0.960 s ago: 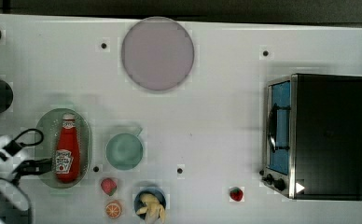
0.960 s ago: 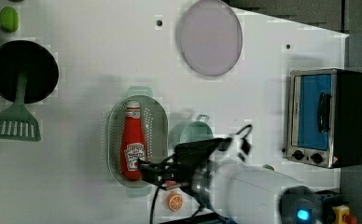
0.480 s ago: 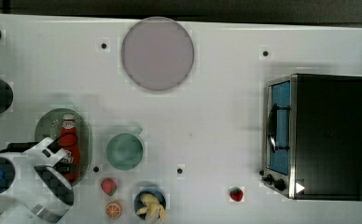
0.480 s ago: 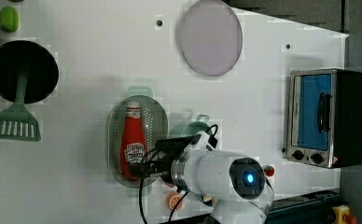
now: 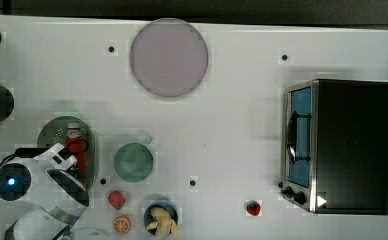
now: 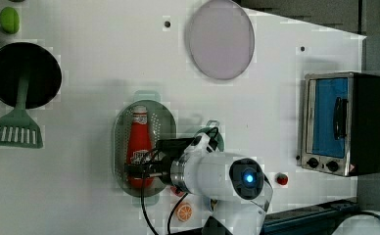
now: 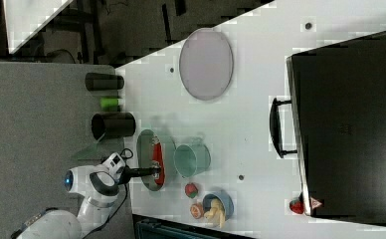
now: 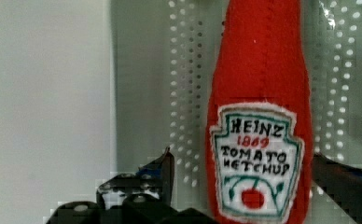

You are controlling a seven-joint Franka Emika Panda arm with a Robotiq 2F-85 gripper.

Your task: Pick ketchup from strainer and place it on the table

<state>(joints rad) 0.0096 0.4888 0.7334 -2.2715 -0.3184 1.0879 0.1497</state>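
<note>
The ketchup (image 8: 258, 93), a red bottle with a white-and-red label, lies lengthwise in the pale green strainer (image 8: 188, 70). My gripper (image 8: 243, 158) is open, one finger on each side of the labelled lower body. In the top view the ketchup (image 5: 75, 145) rests in the strainer (image 5: 51, 132) at the top view's left, on the white table (image 5: 232, 125), with my arm covering its lower end. The left view shows the gripper (image 6: 139, 171) low over the bottom of the ketchup (image 6: 140, 137) in the strainer (image 6: 166, 127). In the right view the gripper (image 7: 153, 172) reaches over the ketchup (image 7: 156, 154).
A green cup (image 5: 133, 161) stands right beside the strainer. Strawberries (image 5: 116, 199), an orange slice (image 5: 122, 224) and a blue bowl of banana (image 5: 160, 220) lie near the front edge. A grey-lilac plate (image 5: 168, 56) sits at the back, a toaster oven (image 5: 339, 146) at the top view's right.
My arm has swung in from the top view's left edge over the strainer, and the open gripper has come down around the ketchup's lower body. The ketchup has not moved.
</note>
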